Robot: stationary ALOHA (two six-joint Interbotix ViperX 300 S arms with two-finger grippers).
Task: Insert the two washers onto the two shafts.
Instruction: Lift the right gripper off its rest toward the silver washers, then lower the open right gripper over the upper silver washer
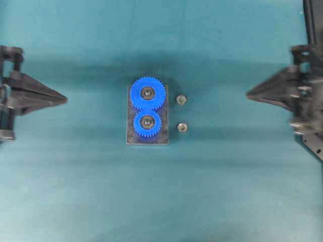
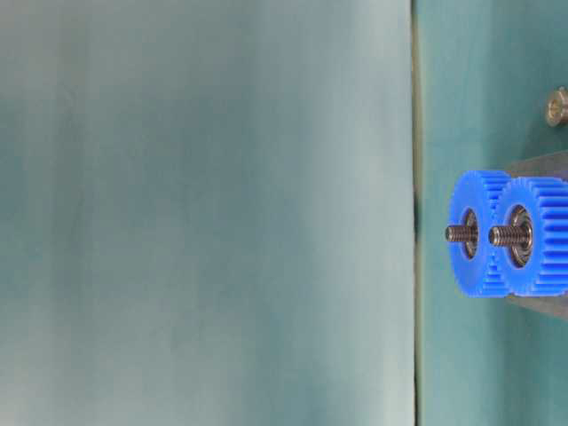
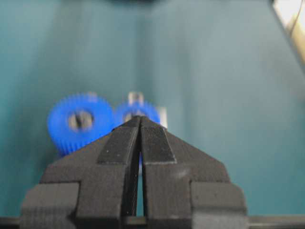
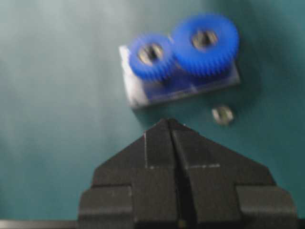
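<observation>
Two blue gears (image 1: 147,94) (image 1: 147,122) sit meshed on a grey base plate (image 1: 132,138) mid-table, each on a threaded metal shaft (image 2: 457,233) (image 2: 501,235). Two small silvery washers (image 1: 181,99) (image 1: 182,127) lie on the cloth just right of the plate; one washer (image 4: 222,115) lies ahead of my right gripper (image 4: 167,120). That right gripper (image 1: 247,94) is shut and holds nothing, well right of the washers. My left gripper (image 1: 65,99) is shut and holds nothing too, far left of the plate, pointing at the gears (image 3: 81,121).
Teal cloth covers the table all round the plate. The arms' black bodies (image 1: 308,101) (image 1: 7,96) stand at the right and left edges of the overhead view. There is free room between each gripper and the plate.
</observation>
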